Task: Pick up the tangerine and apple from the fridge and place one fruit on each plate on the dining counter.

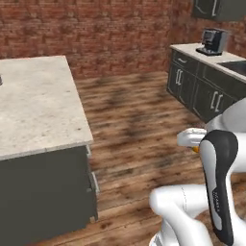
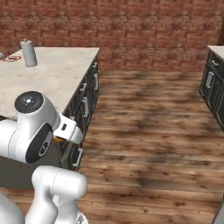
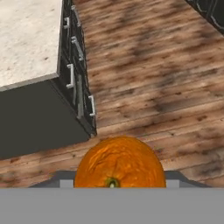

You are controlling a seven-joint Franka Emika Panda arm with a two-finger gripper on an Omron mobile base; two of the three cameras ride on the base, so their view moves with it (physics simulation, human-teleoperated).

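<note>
End effector (image 3: pixel 114 186) clamped on the tangerine (image 3: pixel 119 162), fruit seated right between the fingers at 6 o'clock in the hand view, stem end facing the camera. Held above wood floor (image 3: pixel 166 78); dining counter (image 3: pixel 26 39) corner at 10 o'clock, well apart.

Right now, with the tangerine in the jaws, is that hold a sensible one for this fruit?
It looks so. The tangerine is a small smooth ball with no handle or edge, so its widest middle is the part to pinch, one jaw on each opposite side. In the hand view it sits centred at the gripper, jaws shut on it, carried over the wooden floor.
</note>
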